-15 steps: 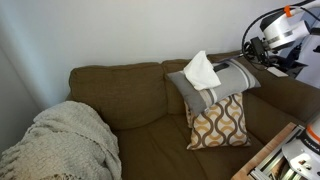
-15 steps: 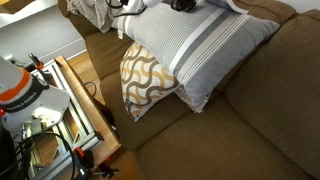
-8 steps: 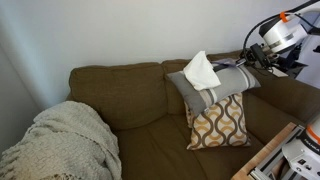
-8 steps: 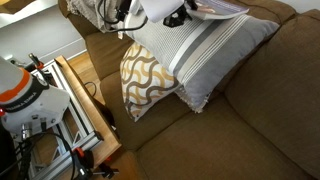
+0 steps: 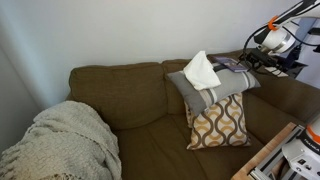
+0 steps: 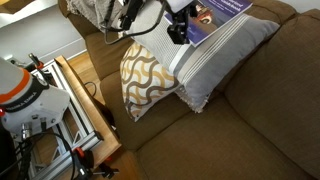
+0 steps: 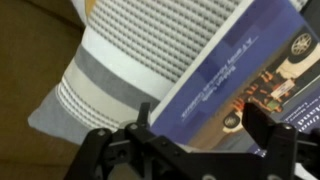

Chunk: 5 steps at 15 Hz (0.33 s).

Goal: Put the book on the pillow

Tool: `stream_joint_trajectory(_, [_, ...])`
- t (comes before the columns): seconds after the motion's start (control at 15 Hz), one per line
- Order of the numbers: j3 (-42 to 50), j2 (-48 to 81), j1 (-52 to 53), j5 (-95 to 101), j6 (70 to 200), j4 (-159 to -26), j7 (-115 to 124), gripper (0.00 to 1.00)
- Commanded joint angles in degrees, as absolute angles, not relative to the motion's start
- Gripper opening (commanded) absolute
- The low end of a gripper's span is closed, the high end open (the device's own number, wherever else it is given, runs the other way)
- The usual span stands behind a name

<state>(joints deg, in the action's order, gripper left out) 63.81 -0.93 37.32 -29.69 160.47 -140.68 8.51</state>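
1. The gripper [image 7: 185, 135] is open in the wrist view, its fingers [image 7: 100, 150] spread wide with nothing clamped between them.
2. The book [image 7: 240, 70] lies flat on the pillow [image 7: 110, 60], cover up, just ahead of the gripper. Its near corner reaches in between the fingers; I cannot tell whether it touches them.
3. Its long axis runs slantwise in that view, from the gripper up and away to the right. The fingers therefore straddle a corner, not a long edge.
4. In an exterior view the book [image 6: 225, 10] sits on the pillow's upper part, with the gripper [image 6: 180, 28] just beside its edge.
5. The book looks placed. The coming move is probably a clean pull back from that corner without dragging it.
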Motion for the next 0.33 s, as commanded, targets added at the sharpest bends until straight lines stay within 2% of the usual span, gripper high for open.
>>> stream_joint_trajectory(0.0, [53.8, -8.7, 25.3, -20.4, 162.7, -137.6, 6.4, 1.0])
stream_joint_trajectory(0.13, [46.1, -12.0, 18.2, -22.4, 160.3, -134.5, 10.0, 1.0])
stream_joint_trajectory(0.2, [52.7, -6.0, 25.3, -22.8, 162.7, -135.5, 9.0, 1.0])
stream_joint_trajectory(0.27, [49.3, -7.9, 21.9, -22.8, 162.3, -134.3, 9.3, 1.0])
